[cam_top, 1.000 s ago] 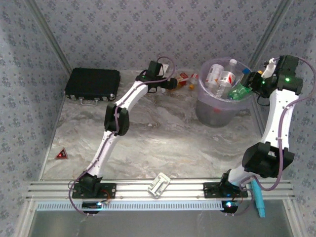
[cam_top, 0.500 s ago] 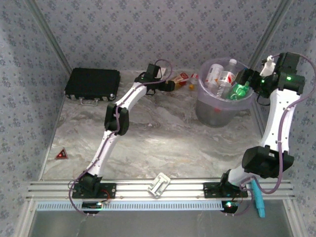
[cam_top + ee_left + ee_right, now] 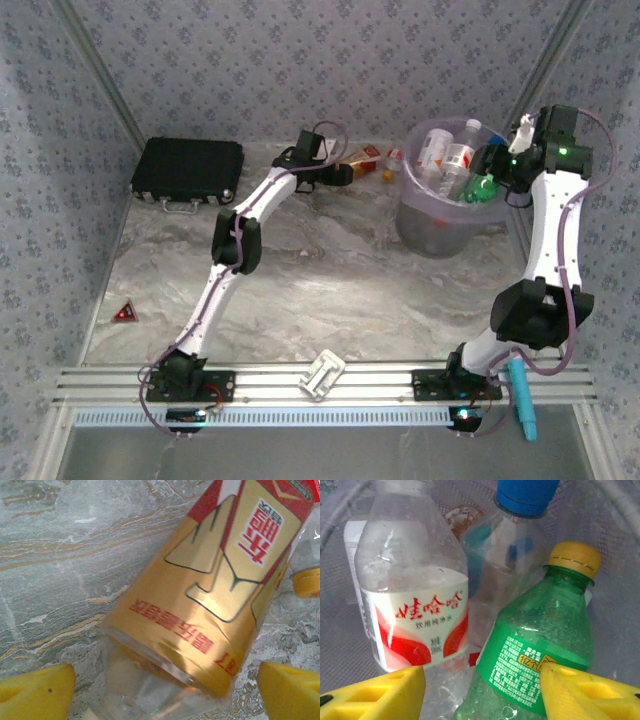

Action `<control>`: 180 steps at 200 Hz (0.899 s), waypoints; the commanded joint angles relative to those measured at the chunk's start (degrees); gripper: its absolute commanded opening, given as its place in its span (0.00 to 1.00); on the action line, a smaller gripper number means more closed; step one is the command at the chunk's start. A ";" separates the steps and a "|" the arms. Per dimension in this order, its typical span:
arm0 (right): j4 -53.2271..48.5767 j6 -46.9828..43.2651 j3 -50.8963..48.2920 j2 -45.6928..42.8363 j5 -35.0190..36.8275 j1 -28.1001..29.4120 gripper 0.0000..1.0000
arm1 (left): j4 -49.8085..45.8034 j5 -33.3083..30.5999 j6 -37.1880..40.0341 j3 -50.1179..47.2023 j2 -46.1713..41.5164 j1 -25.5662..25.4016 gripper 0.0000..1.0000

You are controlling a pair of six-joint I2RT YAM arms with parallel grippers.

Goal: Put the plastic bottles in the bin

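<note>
Two arms reached toward the upper part of the overhead view. The left gripper (image 3: 345,172) lay low at upper centre on the marble table (image 3: 300,270). In its wrist view the left gripper (image 3: 165,685) had its jaws apart in the bottom corners. The clear end of a yellow-labelled bottle (image 3: 215,595) lay on its side between them, with a gap on either side. An orange cap (image 3: 306,581) lay at the right edge.

The right gripper (image 3: 497,163) hung over the right rim of the bin (image 3: 430,235) at upper right. In its wrist view the right gripper (image 3: 482,680) was partly open, clamped on nothing. Below it, inside the bin, were a green bottle (image 3: 540,645) with a yellow cap, a clear bottle (image 3: 415,605) with a red-and-white label, and a blue-capped bottle (image 3: 525,495). A black case (image 3: 188,170) sat at upper left.
</note>
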 commanded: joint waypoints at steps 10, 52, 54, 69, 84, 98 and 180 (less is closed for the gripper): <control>1.10 0.88 -0.44 -2.24 -2.48 -0.33 0.63 | -0.03 1.84 0.04 2.04 1.44 0.20 0.82; 2.07 1.73 -0.82 -5.24 -4.84 -0.99 0.62 | -2.45 1.45 -0.51 2.12 1.45 0.20 0.68; 2.15 1.76 -0.86 -5.44 -4.93 -1.02 0.62 | -2.61 1.36 -0.51 2.14 1.42 0.18 0.67; 2.64 2.29 -1.06 -6.65 -5.78 -0.99 0.62 | -3.95 1.38 -0.23 2.04 1.16 0.15 0.61; 3.01 2.89 -1.04 -7.87 -6.82 -1.06 0.62 | -4.17 1.68 -0.32 1.42 0.56 0.18 0.56; 3.21 3.26 -0.87 -8.71 -7.63 -0.89 0.63 | -3.50 1.86 -0.62 0.07 -0.60 0.19 0.52; 2.19 4.14 0.12 -12.25 -9.47 -0.46 0.63 | -7.92 0.97 -1.33 -4.37 -5.95 -0.23 0.42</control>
